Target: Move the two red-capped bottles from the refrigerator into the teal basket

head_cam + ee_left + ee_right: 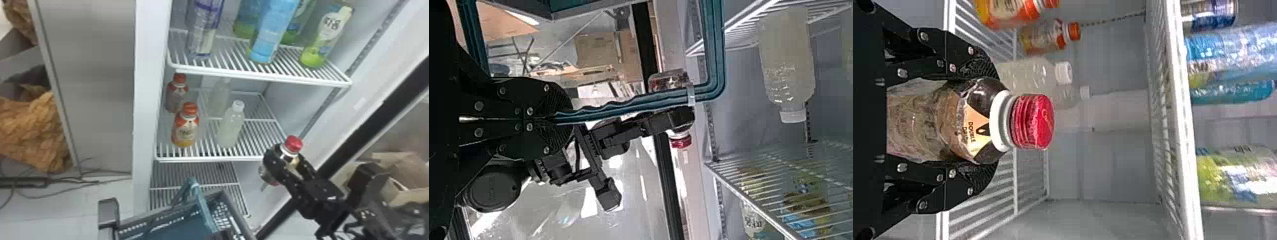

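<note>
Refrigerator (150,63) interior was lit soft and fairly even in the head view, with the bottom shelf (198,174) dimmer. Left wrist view had hard white glare patches on the shiny panel (644,220). Right wrist view showed muted light, small highlights on the red cap (1032,121) and brighter ones on the blue bottle (1243,47).

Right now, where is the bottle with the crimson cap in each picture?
Head view: right of centre, bottle in the right gripper.
Left wrist view: near the middle, behind the teal handle.
Right wrist view: close up, cap near centre.
Shared landmark: white wire shelving.
</note>
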